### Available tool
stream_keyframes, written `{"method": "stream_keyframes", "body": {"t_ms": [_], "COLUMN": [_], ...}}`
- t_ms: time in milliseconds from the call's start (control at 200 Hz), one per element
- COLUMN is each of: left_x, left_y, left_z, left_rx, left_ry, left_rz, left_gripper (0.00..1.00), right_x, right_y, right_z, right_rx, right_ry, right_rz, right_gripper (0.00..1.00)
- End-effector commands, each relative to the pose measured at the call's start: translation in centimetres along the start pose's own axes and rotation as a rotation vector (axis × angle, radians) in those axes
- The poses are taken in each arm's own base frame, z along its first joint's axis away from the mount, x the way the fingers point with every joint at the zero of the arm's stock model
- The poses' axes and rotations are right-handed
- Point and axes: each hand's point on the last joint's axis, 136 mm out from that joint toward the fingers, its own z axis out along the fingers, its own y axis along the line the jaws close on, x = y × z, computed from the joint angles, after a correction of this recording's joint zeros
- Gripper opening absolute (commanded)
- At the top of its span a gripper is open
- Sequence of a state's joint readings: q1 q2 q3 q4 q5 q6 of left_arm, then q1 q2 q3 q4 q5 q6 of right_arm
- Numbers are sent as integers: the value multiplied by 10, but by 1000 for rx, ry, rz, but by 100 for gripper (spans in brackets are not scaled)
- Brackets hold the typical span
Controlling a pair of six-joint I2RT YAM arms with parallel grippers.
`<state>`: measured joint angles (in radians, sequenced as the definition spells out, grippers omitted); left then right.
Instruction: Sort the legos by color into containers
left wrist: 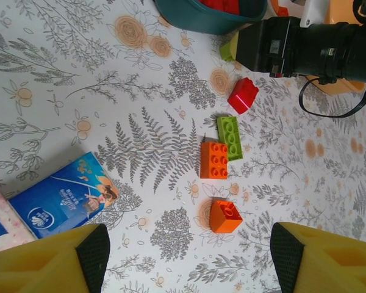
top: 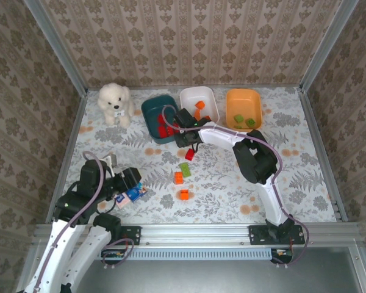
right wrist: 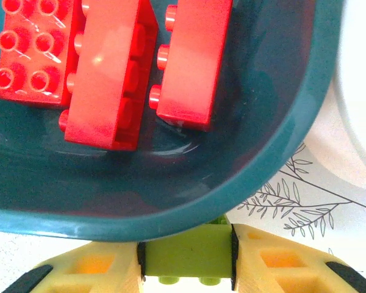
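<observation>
3 bins: along the far edge of the worktop [top: 305, 159] you have the teal bin [top: 147, 108] on the left, the white bin [top: 186, 96] in the middle and the orange bin [top: 232, 96] on the right.
Teal bin load: 4 red bricks [right wrist: 110, 73] lie inside it, close together.
White bin load: orange bricks [top: 199, 105] sit in it; you cannot count them from the overhead view.
Orange bin load: 2 light green bricks [top: 238, 118] rest in it.
Right pincer [right wrist: 186, 261]: clamped on the held green brick [right wrist: 186, 251], 1 finger on each side of it.
Held green brick position: just outside the teal bin's rim, on the near side, close to the right corner.
Loose bricks: 4 lie on the worktop near its middle.
Loose brick layout: the loose red brick [left wrist: 243, 95] is nearest the teal bin, the loose green brick [left wrist: 230, 137] touches the flat orange brick [left wrist: 214, 160], and the second orange brick [left wrist: 225, 216] lies apart from them.
Left pincer [left wrist: 189, 262]: your fingers stand wide apart with nothing between them, above the worktop's near left part.
Blue packet [left wrist: 64, 195]: flat on the worktop, just beside the left pincer.
Plush dog [top: 115, 102]: sits to the left of the teal bin.
</observation>
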<state>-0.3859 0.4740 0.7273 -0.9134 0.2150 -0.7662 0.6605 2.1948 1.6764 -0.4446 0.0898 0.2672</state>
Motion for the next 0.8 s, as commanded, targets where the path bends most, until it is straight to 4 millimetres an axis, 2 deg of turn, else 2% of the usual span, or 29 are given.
{"method": "stream_keyframes", "body": {"t_ms": [0, 140, 235, 280, 315, 450, 600, 680, 795], "left_x": [-5, -15, -24, -32, -31, -44, -53, -57, -65], "left_y": [-15, -36, -56, -64, -76, -111, -143, -157, -172], "left_z": [5, 12, 20, 25, 30, 49, 81, 95, 113], "left_rx": [62, 131, 180, 187, 212, 253, 289, 298, 314], "left_ry": [0, 2, 7, 2, 24, 47, 101, 119, 127], "left_rz": [21, 42, 69, 75, 108, 171, 223, 252, 267], "left_gripper": [73, 73, 73, 73, 73, 74, 74, 74, 74], "right_x": [-10, -14, -17, -21, -22, -33, -45, -50, -57], "right_y": [1, -4, -19, -31, -42, -102, -170, -207, -246], "right_z": [-31, -68, -100, -116, -127, -158, -160, -149, -124], "right_rx": [-25, -24, -2, 9, 18, 67, 138, 172, 197], "right_ry": [-41, -88, -127, -151, -170, -231, -245, -231, -188], "right_rz": [13, 32, 53, 77, 99, 222, 344, 440, 552], "right_gripper": [36, 34, 34, 34, 34, 33, 33, 33, 33]}}
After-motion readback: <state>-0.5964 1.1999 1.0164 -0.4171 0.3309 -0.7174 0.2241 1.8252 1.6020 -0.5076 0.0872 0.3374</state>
